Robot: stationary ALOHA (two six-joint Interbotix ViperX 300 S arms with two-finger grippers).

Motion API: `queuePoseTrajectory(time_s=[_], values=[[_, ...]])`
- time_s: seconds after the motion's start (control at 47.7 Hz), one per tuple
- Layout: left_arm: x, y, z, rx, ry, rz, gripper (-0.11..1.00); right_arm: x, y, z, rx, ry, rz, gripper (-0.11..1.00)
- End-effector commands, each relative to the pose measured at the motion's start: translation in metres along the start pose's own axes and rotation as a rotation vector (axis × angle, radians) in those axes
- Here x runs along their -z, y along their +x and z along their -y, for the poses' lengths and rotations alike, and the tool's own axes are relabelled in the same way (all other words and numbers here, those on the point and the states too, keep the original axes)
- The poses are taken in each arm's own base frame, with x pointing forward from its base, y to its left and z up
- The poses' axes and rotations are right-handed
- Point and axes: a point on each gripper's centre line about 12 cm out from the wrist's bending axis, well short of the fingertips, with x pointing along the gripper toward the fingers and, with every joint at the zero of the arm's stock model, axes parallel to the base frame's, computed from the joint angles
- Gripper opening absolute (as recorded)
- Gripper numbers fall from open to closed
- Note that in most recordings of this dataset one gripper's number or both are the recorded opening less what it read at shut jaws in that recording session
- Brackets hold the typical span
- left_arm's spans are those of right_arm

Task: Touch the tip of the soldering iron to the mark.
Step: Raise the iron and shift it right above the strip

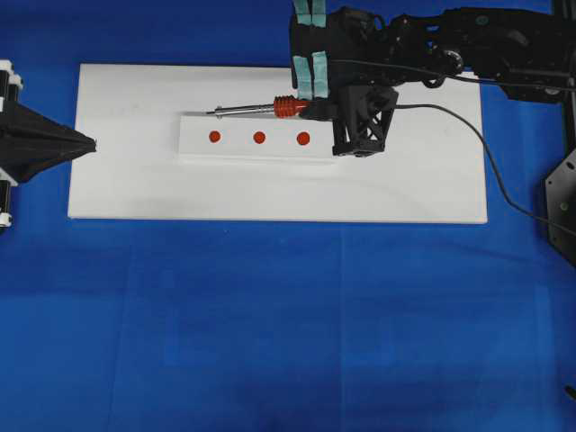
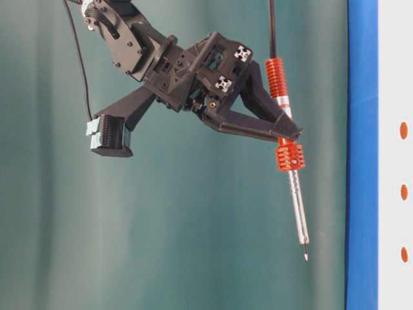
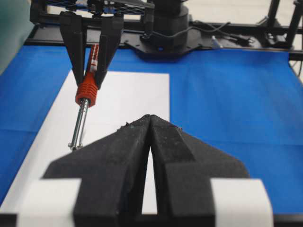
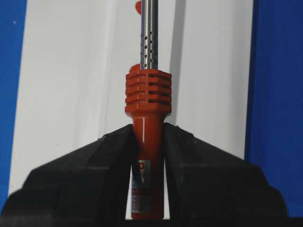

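My right pincer [image 4: 149, 142] is clamped on the soldering iron [image 4: 147, 101] at its smooth red-orange handle, just behind the ribbed collar. Ahead of the fingers runs a thin shiny metal shaft with small holes, ending in the dark pointed tip [image 2: 305, 254], which hangs clear of the white board [image 1: 405, 180]. My left pincer [image 3: 150, 123], matte black and wedge-shaped, is closed and holds nothing. Past the shaft I see only part of one red dot [image 4: 138, 6].

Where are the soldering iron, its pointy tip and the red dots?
soldering iron [image 4: 147, 99]: right wrist view, ribbed orange collar.
tip [image 2: 305, 254]: table-level view, pointed end.
red dots [image 1: 259, 138]: overhead view, middle dot.
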Motion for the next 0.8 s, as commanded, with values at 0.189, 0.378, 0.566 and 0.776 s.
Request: queuePoseTrajectory(time_s=[0.189,0.378,0.566,0.776], values=[[-0.004,0.002,0.0,-0.001,0.002,0.014,0.0,-0.01,-0.014,0.002,0.015,-0.004,0.028,0.06],[-0.004,0.002,0.0,-0.001,0.0,0.014,0.0,-0.002,-0.017,0.001,0.013,-0.001,0.011,0.06],[-0.004,0.002,0.0,-0.001,0.002,0.015,0.0,0.014,-0.026,0.002,0.02,0.012,0.001,0.06],[-0.005,0.002,0.0,0.0,0.003,0.017,0.0,0.035,-0.038,0.003,0.027,0.045,-0.017,0.06]])
